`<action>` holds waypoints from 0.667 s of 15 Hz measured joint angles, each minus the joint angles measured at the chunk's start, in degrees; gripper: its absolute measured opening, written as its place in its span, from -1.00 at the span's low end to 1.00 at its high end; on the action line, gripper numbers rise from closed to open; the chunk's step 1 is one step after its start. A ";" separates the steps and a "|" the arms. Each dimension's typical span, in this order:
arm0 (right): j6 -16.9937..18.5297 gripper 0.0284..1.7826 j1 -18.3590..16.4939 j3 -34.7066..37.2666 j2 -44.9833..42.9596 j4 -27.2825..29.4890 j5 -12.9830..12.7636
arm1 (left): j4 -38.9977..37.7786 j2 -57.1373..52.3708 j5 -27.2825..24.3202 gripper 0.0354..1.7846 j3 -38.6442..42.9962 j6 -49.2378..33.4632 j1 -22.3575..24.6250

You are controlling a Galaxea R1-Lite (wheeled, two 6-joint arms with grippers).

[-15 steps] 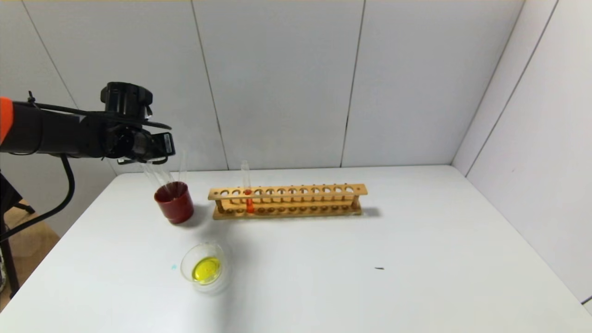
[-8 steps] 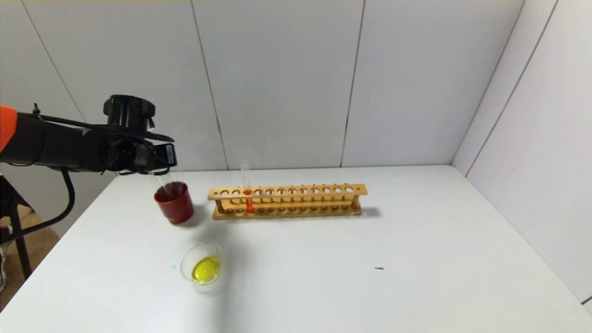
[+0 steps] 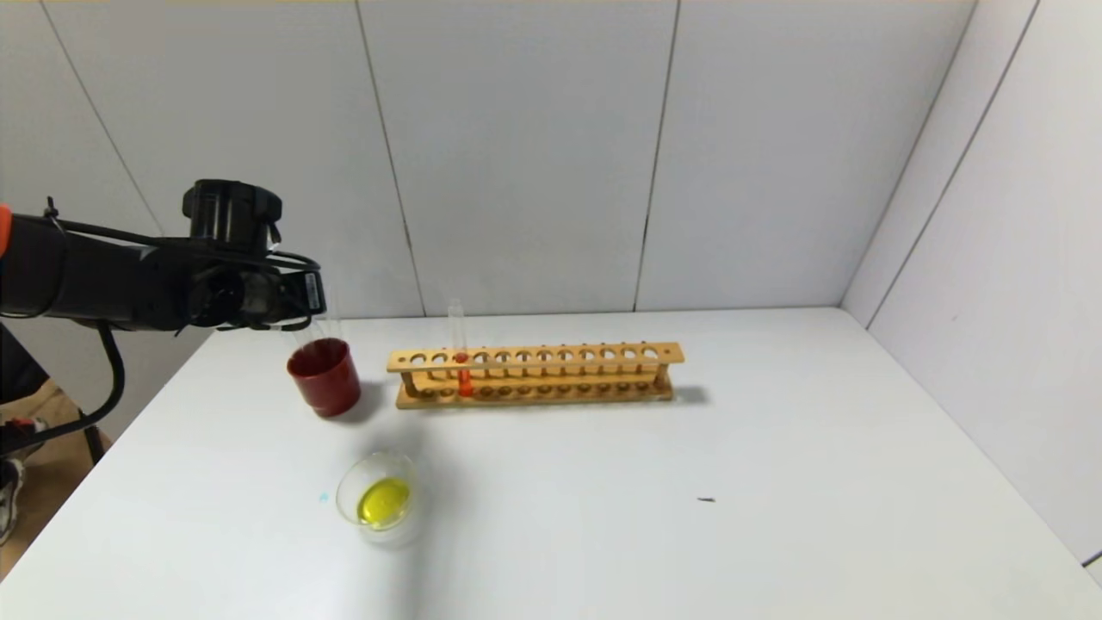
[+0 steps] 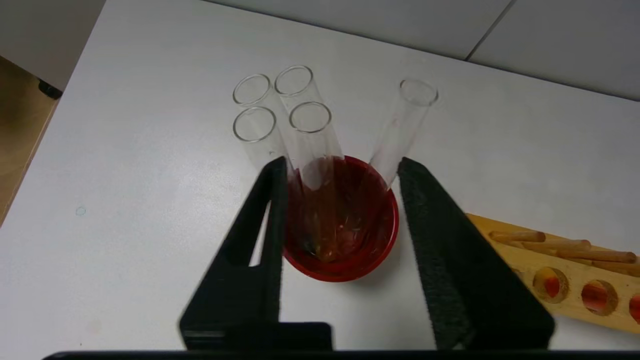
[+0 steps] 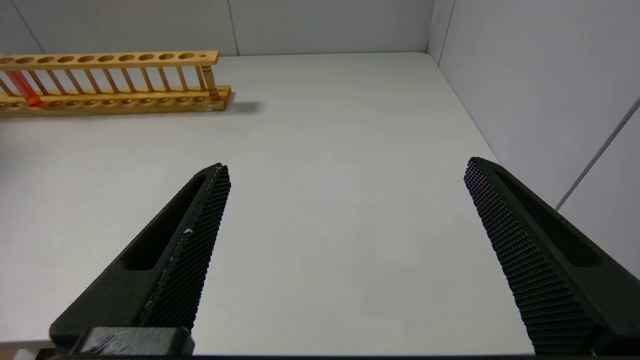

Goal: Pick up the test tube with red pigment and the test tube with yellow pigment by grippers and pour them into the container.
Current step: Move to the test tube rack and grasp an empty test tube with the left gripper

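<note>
The test tube with red pigment (image 3: 463,366) stands upright near the left end of the wooden rack (image 3: 551,370); it also shows in the right wrist view (image 5: 21,86). No tube with yellow liquid is in view. The container (image 3: 346,491), a clear glass dish, holds yellow liquid at the front left. My left gripper (image 3: 297,320) hovers open and empty just above the dark red cup (image 3: 325,383). In the left wrist view the left gripper (image 4: 342,167) has one finger on either side of the cup (image 4: 350,265). My right gripper (image 5: 346,165) is open and empty over bare table.
Several empty clear tubes (image 4: 310,135) lean in the red cup, close to the left fingers (image 4: 272,210). The rack (image 4: 560,270) lies just beside the cup. A small dark speck (image 3: 706,499) lies on the table at the right. Walls close the back and right sides.
My left gripper has come down a little towards the red cup, and the arm has drawn back slightly to the left. Rack, dish and red tube have not moved.
</note>
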 joint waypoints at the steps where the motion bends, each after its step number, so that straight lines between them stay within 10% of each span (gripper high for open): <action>1: 0.00 0.92 0.00 0.00 0.00 0.00 0.00 | -0.02 -0.51 0.05 0.15 0.05 0.22 -0.33; 5: 0.00 0.92 0.00 0.00 0.00 0.00 0.00 | 0.09 -3.55 0.11 0.78 1.54 1.44 -2.45; 10: 0.00 0.92 0.00 0.00 0.00 0.00 0.00 | 0.02 -7.46 0.57 0.96 5.05 3.04 -7.23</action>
